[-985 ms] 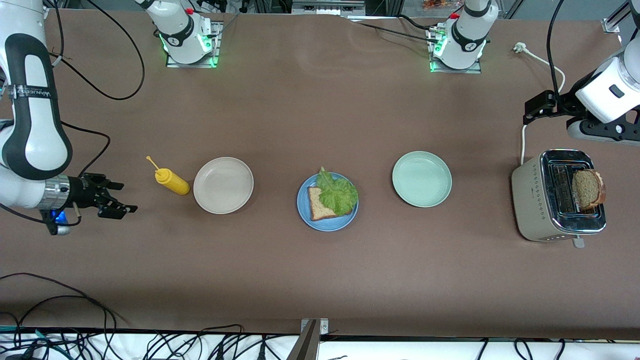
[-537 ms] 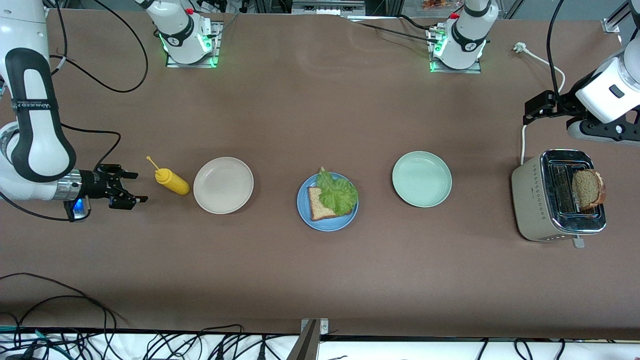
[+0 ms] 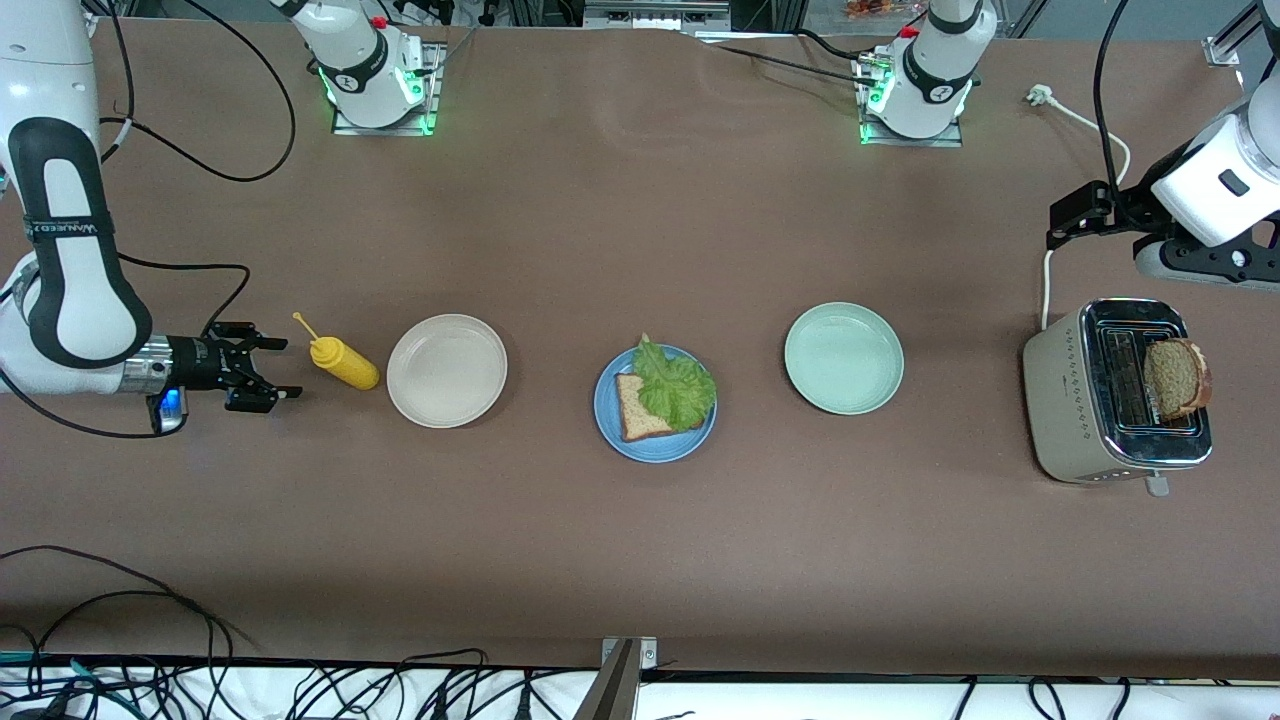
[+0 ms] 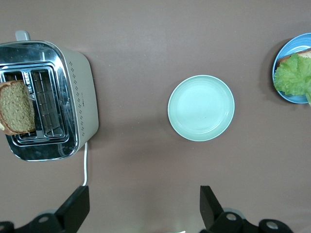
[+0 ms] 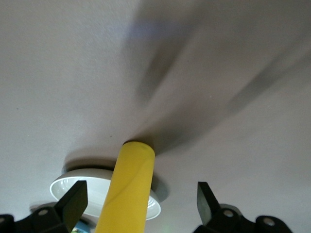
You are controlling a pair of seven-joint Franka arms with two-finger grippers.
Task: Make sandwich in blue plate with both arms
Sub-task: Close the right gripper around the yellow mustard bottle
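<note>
Front view, right gripper (image 3: 268,369) open beside yellow bottle (image 3: 343,362), bread (image 3: 640,408) and lettuce (image 3: 676,385) on blue plate (image 3: 655,447), left gripper (image 4: 141,208) open above table near toaster (image 3: 1112,392)

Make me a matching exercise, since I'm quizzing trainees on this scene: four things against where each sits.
Things:
1. lettuce
2. second bread slice
3. mustard bottle
4. right gripper

Places:
A. standing in the toaster
B. beside the beige plate
C. on the bread in the blue plate
D. open, at the bottle's tip end

Pairs: 1-C, 2-A, 3-B, 4-D
</note>
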